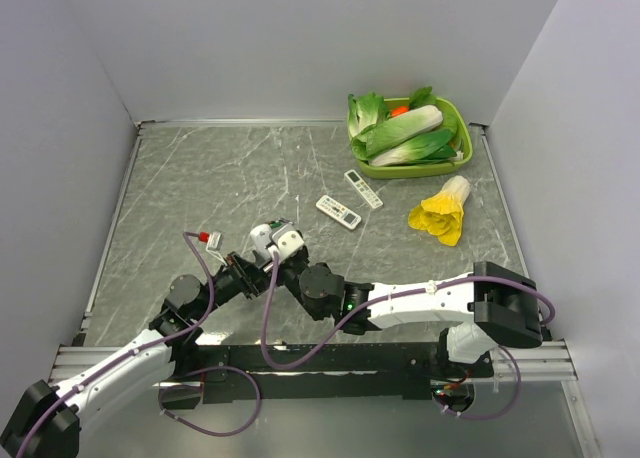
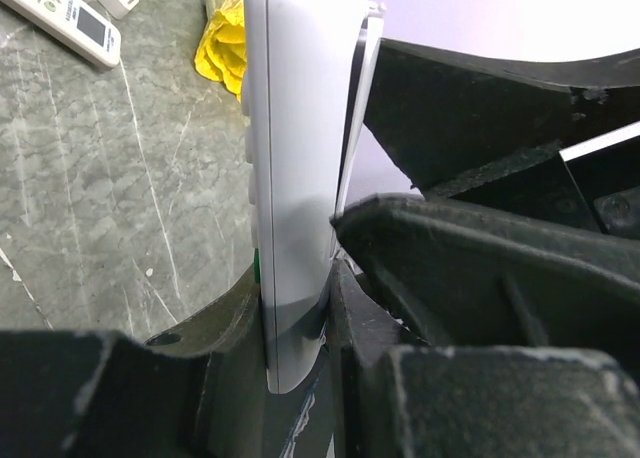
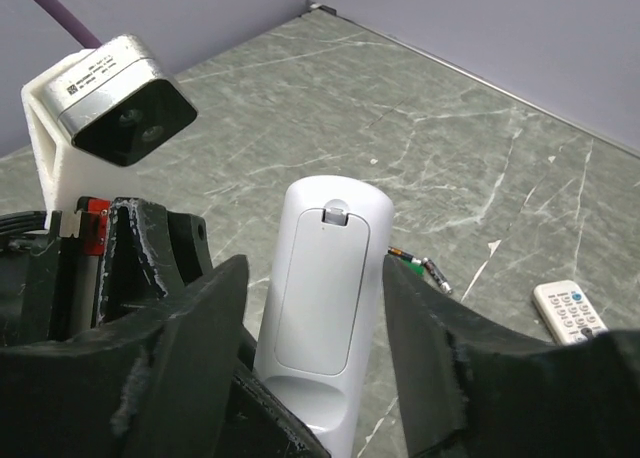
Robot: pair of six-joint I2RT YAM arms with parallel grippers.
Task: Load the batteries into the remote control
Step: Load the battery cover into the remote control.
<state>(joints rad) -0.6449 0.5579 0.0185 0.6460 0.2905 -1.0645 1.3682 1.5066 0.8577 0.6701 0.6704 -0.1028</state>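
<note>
My left gripper [image 2: 295, 313] is shut on the lower end of the slim white remote control [image 2: 300, 158] and holds it edge-on, off the table. In the right wrist view the remote [image 3: 325, 308] shows its back, with the battery cover [image 3: 315, 288] ajar at its top end. My right gripper [image 3: 315, 338] is open, one finger [image 3: 190, 328] on each side of the remote. Both grippers meet near the table's front centre [image 1: 272, 250]. No blue batteries show. Two small black cells with copper ends [image 3: 420, 268] lie on the table behind the remote.
Two longer white remotes [image 1: 338, 211] [image 1: 363, 189] lie mid-table. A yellow-leaved vegetable [image 1: 442, 211] lies to their right. A green tray [image 1: 462, 113] of leafy vegetables stands at the back right. Grey walls close in the table on three sides.
</note>
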